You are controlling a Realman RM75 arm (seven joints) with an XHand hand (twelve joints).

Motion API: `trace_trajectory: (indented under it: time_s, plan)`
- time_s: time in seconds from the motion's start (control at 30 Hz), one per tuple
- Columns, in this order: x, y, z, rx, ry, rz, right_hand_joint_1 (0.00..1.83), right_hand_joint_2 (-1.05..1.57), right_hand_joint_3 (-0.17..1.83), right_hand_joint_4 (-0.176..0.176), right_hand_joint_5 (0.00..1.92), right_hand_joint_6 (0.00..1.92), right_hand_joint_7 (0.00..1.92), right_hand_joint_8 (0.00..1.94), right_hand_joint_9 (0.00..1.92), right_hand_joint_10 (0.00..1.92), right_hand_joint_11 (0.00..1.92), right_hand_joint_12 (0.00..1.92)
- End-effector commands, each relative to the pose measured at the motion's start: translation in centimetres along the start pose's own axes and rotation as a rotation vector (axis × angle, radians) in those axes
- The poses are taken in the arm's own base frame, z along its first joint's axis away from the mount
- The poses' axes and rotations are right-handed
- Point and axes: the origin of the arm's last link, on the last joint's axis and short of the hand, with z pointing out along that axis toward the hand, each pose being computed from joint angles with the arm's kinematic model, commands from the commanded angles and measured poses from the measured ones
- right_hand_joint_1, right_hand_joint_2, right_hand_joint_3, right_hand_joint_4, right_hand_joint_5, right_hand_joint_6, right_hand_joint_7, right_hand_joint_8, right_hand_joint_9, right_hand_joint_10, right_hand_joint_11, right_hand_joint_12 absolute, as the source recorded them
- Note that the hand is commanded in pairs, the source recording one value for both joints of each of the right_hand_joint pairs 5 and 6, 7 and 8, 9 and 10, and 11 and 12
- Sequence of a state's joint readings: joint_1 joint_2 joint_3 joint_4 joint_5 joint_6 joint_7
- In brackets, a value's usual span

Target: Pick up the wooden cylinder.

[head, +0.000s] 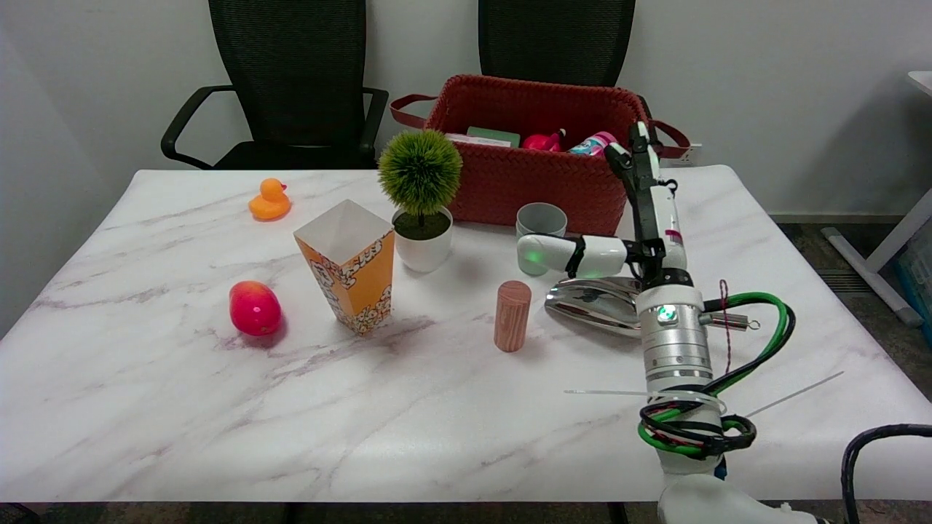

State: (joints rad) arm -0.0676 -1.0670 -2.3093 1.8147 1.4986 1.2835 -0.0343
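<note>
The wooden cylinder (512, 316) stands upright on the marble worktop (218, 407), a little right of centre, with nothing touching it. The right hand (626, 233) hovers to its right, apart from it, with the fingers spread wide and holding nothing: one finger (561, 255) reaches left toward the grey cup (541, 222), others point up and away toward the basket (535, 145). A shiny metal piece (593, 302) lies on the worktop just under the hand, right of the cylinder. The arm rises from the near right edge, wrapped in green and black cables (757, 349). Left of the cylinder stands a popcorn box (349, 266), and beyond that a red fruit (255, 308). Farther back are a small potted plant (421, 200) and an orange duck (270, 200). The red woven basket sits at the far edge with several items inside. Two black chairs (291, 80) stand behind the worktop.
</note>
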Motion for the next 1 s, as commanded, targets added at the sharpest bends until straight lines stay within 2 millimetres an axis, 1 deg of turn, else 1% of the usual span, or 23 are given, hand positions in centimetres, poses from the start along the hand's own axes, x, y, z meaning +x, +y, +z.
trace_trajectory:
  time_s: [0.03,0.23,0.43,0.6,0.77,1.0]
  plan:
    - [-1.5,3.1,-0.4,-0.086,-0.098,0.088,1.01,-0.06,0.28,0.000,0.00,0.00,0.27,0.27,0.19,0.19,0.00,0.00]
    - [-2.2,4.0,-0.6,-0.100,-0.150,0.079,0.99,0.01,0.27,0.000,0.00,0.00,0.28,0.28,0.21,0.21,0.01,0.01]
    - [-2.8,4.6,-1.0,-0.100,-0.143,0.054,0.98,0.08,0.27,0.000,0.00,0.00,0.30,0.30,0.24,0.24,0.00,0.00]
    - [-3.4,5.3,-1.5,-0.118,-0.145,0.078,0.99,0.09,0.29,0.000,0.00,0.00,0.31,0.31,0.26,0.26,0.00,0.00]
    - [-3.9,5.5,-1.8,-0.125,-0.153,0.079,1.00,0.10,0.29,0.000,0.00,0.00,0.31,0.31,0.27,0.27,0.01,0.01]
    - [-5.1,6.0,-2.2,-0.153,-0.199,0.087,1.00,0.10,0.30,0.000,0.00,0.00,0.31,0.31,0.28,0.28,0.01,0.01]
